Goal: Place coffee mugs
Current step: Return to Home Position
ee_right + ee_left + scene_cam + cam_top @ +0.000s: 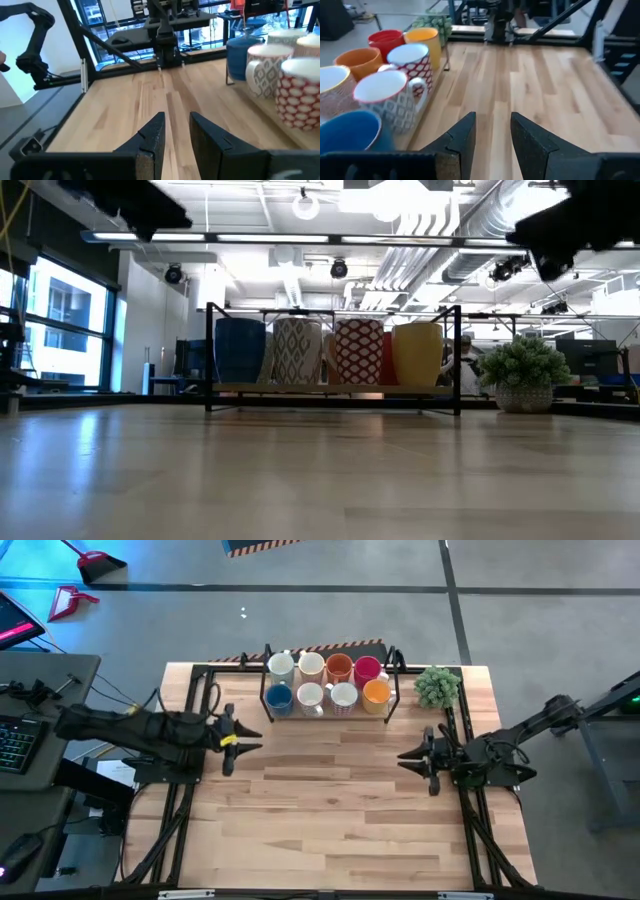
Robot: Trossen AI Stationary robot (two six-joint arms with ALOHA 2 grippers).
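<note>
The left gripper (pixel 243 741) hangs over the left side of the bench (pixel 330 810), pointing towards the middle. Its fingers are slightly parted and hold nothing. The right gripper (pixel 410 757) mirrors it over the right side, pointing back at the left one, also slightly parted and empty. The two are well apart, with bare wood between them.

Beyond both, at the bench's far edge, a low black wire-frame shelf (pixel 458 350) carries all eight mugs. They stand upright, mouths up, in two rows of four running left to right.

- **Nearer row:** blue mug (pixel 279 697), grey-patterned white mug (pixel 310 696), red-patterned white mug (pixel 343 696), yellow-orange mug (pixel 376 692).
- **Farther row:** two white mugs (pixel 281 665) (pixel 311 665), darker orange mug (pixel 339 667), red mug (pixel 367 668).

Neighbouring mugs touch or nearly touch. The grey-patterned mug's handle points towards the bench's near side; not all the other handles can be made out.

A small green potted plant (pixel 437 686) stands just beside the shelf's right end.
</note>
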